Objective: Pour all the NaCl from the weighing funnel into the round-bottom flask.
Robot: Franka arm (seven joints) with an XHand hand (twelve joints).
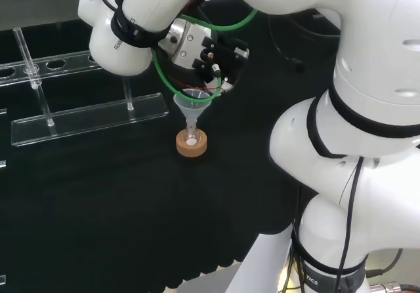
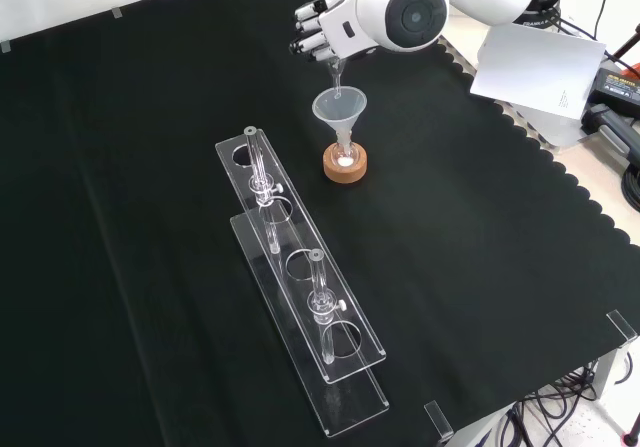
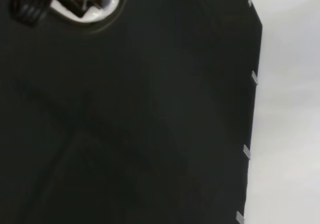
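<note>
Upper centre of front view — hand [image 2: 318, 29] curled round weighing funnel [image 2: 334, 67], tip over funnel [image 2: 340, 110] in flask [image 2: 345, 159] on cork ring [image 2: 345, 166].

Print on the arm and on one sheet, none of it clear enough to read as words or numbers.

In the head view a short line of dark lettering [image 1: 121, 39] runs up the rounded white arm link [image 1: 111, 50], at about ten o'clock from the round-bottom flask [image 1: 191, 137]; it curves away round the link and only part of it faces the camera. At about five o'clock from the flask, small pale lettering [image 1: 314, 281] sits on the dark band near the arm's base, too small to make out. In the front view a white sheet of paper [image 2: 535, 67], at about two o'clock from the flask, carries a tiny dark mark [image 2: 566, 97] near its lower right corner, too small to tell.
</note>
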